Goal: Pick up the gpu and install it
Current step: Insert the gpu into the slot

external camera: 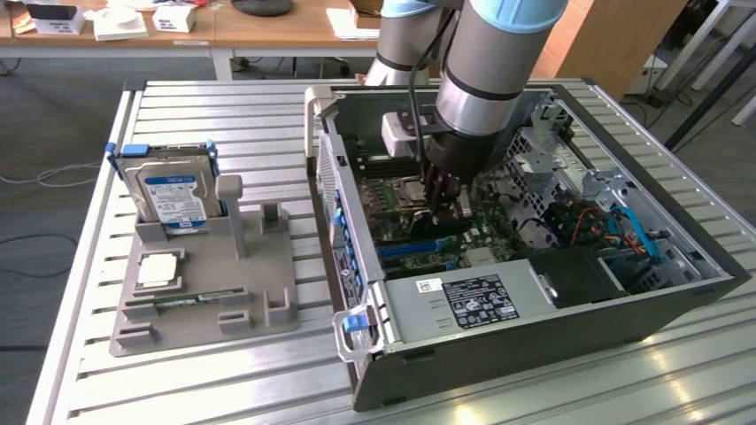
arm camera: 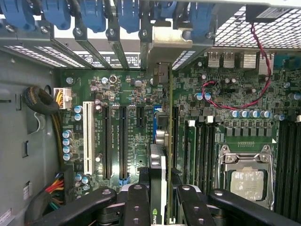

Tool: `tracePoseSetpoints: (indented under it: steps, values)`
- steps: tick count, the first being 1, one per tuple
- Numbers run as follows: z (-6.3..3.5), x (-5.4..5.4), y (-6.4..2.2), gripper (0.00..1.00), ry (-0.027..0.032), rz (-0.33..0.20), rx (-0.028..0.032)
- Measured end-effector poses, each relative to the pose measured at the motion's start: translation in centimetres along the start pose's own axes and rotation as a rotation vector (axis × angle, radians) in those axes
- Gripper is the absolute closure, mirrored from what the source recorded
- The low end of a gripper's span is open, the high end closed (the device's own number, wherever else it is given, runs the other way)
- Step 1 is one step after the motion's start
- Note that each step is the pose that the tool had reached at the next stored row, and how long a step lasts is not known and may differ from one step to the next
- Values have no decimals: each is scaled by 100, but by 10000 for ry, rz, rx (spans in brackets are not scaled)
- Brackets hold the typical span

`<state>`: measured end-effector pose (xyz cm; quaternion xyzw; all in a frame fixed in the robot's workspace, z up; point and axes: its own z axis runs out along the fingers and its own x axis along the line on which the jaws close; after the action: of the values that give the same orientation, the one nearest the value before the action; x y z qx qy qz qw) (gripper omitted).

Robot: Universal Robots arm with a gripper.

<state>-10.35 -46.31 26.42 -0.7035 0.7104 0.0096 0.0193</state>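
A: How is the scene lit?
B: Brightly, from above; glare is thrown off the slatted table (external camera: 212, 381), and the case (external camera: 532, 354) is softly shadowed inside.
A: And at the wrist?
B: The motherboard (arm camera: 127, 94) is well lit, the gpu (arm camera: 157, 188) less so; the rear grille (arm camera: 263, 26) is washed out.

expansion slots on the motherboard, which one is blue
The blue slot is the one right by the edge of the gpu held in the gripper; the others are one long white slot and several black slots.
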Motion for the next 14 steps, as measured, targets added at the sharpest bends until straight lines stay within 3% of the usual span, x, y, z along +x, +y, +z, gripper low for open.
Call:
tracePoseSetpoints:
  steps: [14]
  values:
    - [23, 16, 44, 73, -1, -1, 0]
